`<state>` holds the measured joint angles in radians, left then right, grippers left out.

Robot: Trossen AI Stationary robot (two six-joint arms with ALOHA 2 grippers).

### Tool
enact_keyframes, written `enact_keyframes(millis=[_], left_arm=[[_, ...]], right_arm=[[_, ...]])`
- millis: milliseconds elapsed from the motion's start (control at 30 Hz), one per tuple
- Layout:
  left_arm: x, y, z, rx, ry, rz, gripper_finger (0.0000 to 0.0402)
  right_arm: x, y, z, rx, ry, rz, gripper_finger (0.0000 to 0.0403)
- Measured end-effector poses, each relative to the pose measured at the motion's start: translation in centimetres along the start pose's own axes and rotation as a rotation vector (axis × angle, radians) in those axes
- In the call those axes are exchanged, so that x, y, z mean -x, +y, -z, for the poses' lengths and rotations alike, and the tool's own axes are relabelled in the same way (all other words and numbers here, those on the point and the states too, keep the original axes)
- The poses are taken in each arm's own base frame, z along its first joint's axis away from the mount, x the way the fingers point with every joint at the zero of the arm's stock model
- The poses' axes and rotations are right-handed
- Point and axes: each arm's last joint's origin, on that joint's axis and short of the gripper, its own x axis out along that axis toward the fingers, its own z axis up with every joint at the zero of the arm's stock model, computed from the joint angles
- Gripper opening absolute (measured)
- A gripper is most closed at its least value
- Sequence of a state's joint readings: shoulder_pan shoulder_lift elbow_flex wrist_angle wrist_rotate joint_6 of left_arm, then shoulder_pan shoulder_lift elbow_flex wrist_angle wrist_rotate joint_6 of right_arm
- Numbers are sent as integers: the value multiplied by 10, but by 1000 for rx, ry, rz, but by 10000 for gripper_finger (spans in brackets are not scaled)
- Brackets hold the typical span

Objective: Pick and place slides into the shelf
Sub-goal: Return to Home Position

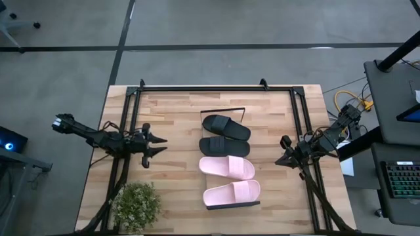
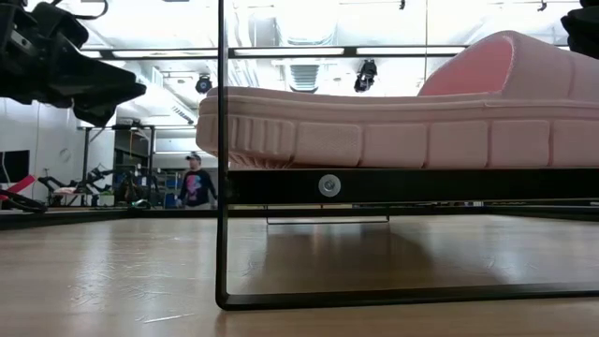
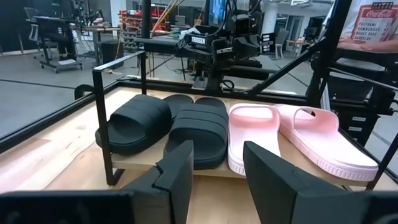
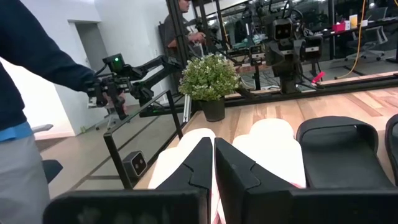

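My left claw (image 3: pixel 217 149) is apart and my right claw (image 4: pixel 213 144) pressed together. Both are empty, flanking the shelf (image 3: pixel 134 160). All four slides (image 1: pixel 226 168) sit on it side by side. Placing looks done; next, retract home, clearing the shelf ends. Long axes run arm-to-arm, pink strap ends toward my right arm, black ones toward my left.

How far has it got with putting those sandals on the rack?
Almost finished. Done: the two black slides and two pink slides lie in a row on the shelf. In hand: nothing; the left gripper is open, the right gripper shut, both empty, one at each side of it. Left: no slide lies off the shelf, so probably only parking the arms.
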<state>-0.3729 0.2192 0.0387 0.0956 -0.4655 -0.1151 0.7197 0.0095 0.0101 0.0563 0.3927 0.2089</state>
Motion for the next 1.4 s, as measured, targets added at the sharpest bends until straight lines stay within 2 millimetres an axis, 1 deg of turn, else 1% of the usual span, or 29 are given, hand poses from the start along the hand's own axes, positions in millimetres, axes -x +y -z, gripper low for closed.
enact_keyframes(millis=[1400], left_arm=[[-1,0,2,-4,16,-2,125]], right_arm=[[0,0,0,0,1,0,9]])
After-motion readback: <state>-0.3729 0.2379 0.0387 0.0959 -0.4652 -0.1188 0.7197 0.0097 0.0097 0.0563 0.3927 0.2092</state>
